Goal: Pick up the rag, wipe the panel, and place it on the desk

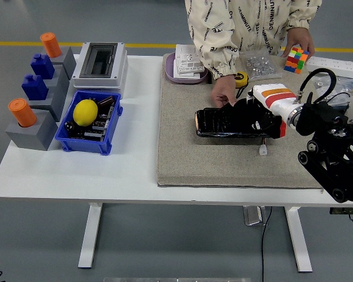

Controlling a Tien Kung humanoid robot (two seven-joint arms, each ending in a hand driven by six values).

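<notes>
- The robot's right hand (260,119), black-fingered with a white and orange wrist cuff, lies on the right end of a glossy black rectangular panel (229,123); its fingers look curled over dark material there, though the black rag cannot be told apart from hand or panel.
- The panel stretches out to the hand's left, flat on a grey-beige fabric mat (182,158) covering the white table (76,170).
- Just beyond the hand, a person's hand (225,91) in a printed cream sleeve touches the panel's far edge; the person's other hand (299,42) rests on a multicoloured puzzle cube (296,59) past the robot's wrist.
- A small white connector (263,150) hangs on a thin lead below the hand.
- Far to the hand's left sit a blue plastic bin (109,144) holding a yellow lemon (85,112), and a grey electrical box (100,66).
</notes>
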